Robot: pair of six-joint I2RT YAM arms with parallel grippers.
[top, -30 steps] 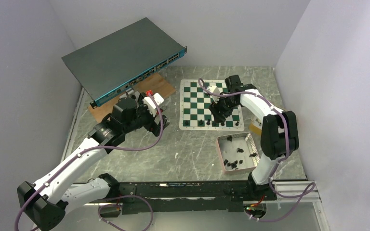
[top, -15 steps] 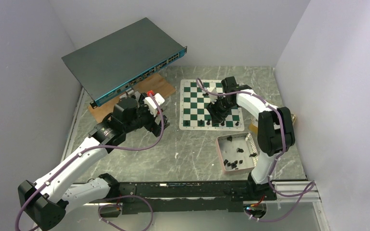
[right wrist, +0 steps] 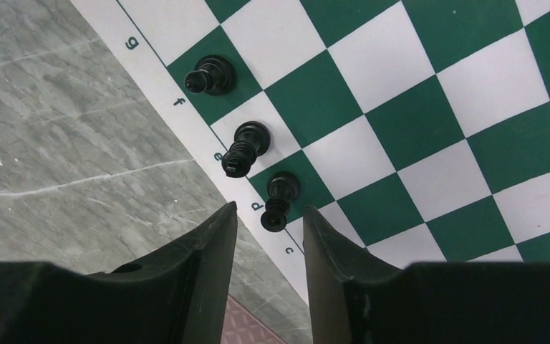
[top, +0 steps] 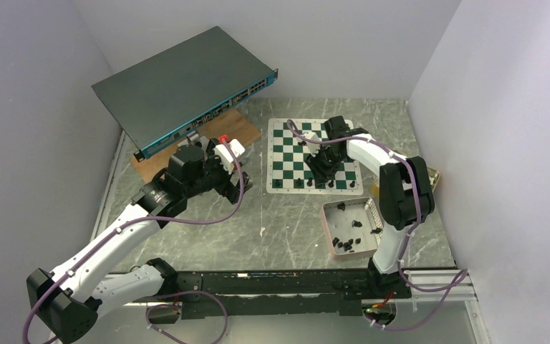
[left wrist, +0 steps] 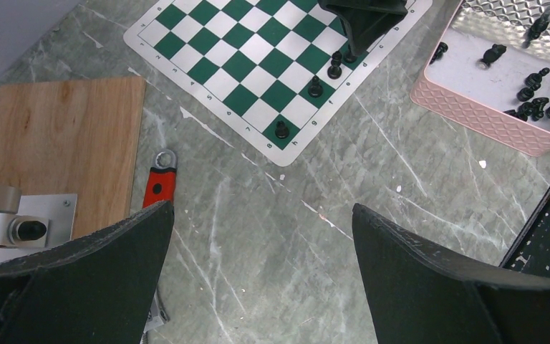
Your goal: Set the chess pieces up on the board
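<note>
The green and white board [top: 293,136] lies at the far centre and shows in the left wrist view [left wrist: 238,66] and right wrist view [right wrist: 430,107]. Several black chess pieces [top: 298,183] stand along its near row. My right gripper [top: 323,170] hangs low over that row, open and empty. One piece [right wrist: 276,202] stands just ahead of the gripper's fingertips [right wrist: 226,215], and two more [right wrist: 247,147] stand beyond it. More pieces [top: 345,242] lie in the pink tray [top: 327,229]. My left gripper [top: 238,183] is open and empty above bare table [left wrist: 261,215].
A tilted grey network switch [top: 186,86] rests over a wooden board [top: 233,127] at the far left. A red wrench [left wrist: 157,183] lies beside the wooden board and a metal fitting [left wrist: 14,226] sits on it. The tray wall [left wrist: 480,115] is near the chess board's corner.
My right gripper has lowered slightly over the board's near row and its elbow has swung inward. The left arm has not moved.
</note>
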